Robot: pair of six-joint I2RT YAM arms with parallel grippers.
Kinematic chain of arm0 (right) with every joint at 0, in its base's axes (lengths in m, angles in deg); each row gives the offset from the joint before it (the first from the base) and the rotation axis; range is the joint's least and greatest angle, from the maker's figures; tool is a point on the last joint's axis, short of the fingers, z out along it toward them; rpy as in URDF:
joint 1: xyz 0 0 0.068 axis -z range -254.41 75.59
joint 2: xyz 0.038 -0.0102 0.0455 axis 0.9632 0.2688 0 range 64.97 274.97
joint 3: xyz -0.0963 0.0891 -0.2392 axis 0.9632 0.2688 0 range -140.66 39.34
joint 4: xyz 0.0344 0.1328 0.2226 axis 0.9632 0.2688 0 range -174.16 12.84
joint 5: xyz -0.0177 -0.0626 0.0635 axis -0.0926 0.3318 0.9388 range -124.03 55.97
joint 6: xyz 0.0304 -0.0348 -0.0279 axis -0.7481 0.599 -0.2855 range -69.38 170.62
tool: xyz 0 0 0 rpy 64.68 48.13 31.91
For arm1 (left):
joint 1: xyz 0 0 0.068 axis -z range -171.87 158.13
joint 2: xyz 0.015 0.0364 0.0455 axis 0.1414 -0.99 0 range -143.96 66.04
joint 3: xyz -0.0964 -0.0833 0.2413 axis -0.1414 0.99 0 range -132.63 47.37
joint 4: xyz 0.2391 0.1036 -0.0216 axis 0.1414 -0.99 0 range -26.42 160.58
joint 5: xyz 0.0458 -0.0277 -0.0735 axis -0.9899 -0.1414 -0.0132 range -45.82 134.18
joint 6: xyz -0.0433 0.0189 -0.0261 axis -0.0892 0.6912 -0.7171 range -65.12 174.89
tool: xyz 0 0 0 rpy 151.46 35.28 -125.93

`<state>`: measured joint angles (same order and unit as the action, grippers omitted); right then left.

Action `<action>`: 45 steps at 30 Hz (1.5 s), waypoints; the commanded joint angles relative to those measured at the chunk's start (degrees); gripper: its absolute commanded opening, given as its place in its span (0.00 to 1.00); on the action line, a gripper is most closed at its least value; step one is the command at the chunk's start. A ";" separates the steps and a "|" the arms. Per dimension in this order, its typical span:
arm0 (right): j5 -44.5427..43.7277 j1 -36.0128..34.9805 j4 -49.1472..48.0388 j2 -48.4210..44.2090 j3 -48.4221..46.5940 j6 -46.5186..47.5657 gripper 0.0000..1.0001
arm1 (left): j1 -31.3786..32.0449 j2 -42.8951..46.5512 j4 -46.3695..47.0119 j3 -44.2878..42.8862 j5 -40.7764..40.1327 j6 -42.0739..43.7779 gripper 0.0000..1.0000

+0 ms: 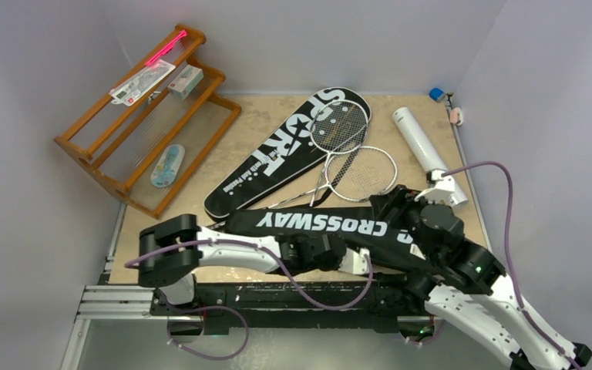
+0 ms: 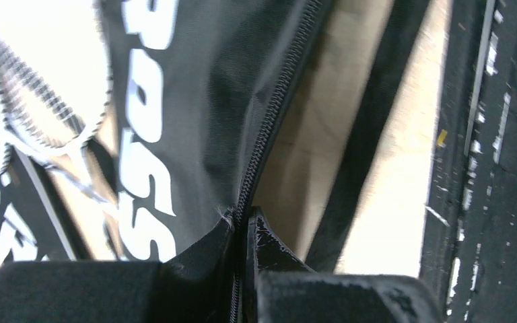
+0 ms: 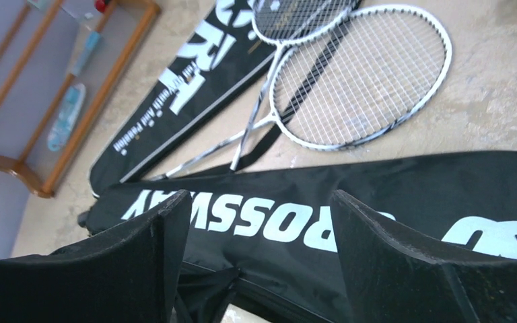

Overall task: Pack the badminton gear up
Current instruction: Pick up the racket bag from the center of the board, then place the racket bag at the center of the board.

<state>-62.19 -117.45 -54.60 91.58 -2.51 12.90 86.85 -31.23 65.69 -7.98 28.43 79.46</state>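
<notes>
Left pincer (image 2: 242,225): clamped on the zip edge of the CROSSWAY cover (image 1: 316,222), cloth pinched between the pads at the bag's near lip. Right pincer (image 3: 259,202): fingers wide apart, hovering well above the same cover toward its broad end, gripping nothing. Cover lies flat across the near side of the counter (image 1: 254,116), lettering up.

Step in hand, as I read it: moving the CROSSWAY cover off the rackets' handles. To do it well:
- left lifts the cover and carries it clear, no yanking;
- right stays out of the way while left carries the cover.

Cannot tell whether the zip is run fully open.

Count:
- Covers: two. CROSSWAY, and the SPORT cover (image 1: 277,154) behind it.
- Rackets: two. Upper racket (image 1: 339,127) has its head on the SPORT cover, lower racket (image 1: 364,173) lies on bare counter, heads overlapping.
- Tube (image 1: 420,142): one, white, far right.
- Shuttlecocks: none in view.
- Wooden rack (image 1: 123,131): one, far left.
</notes>
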 commanded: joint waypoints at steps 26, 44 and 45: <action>-0.61 0.13 3.16 1.91 -15.54 2.36 0.75 | -35.55 24.71 -34.04 -27.10 -21.40 -18.92 0.00; 13.91 0.11 -7.41 12.30 -4.84 -2.31 0.74 | -55.07 9.06 3.70 -10.47 -5.92 1.60 0.00; 14.20 0.15 -7.60 12.33 -4.49 -2.36 0.74 | -55.07 8.44 3.97 -9.35 -5.43 2.33 0.00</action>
<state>-51.39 -117.45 -58.56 102.75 -8.41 11.98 33.14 -22.23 56.60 -20.07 16.30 74.83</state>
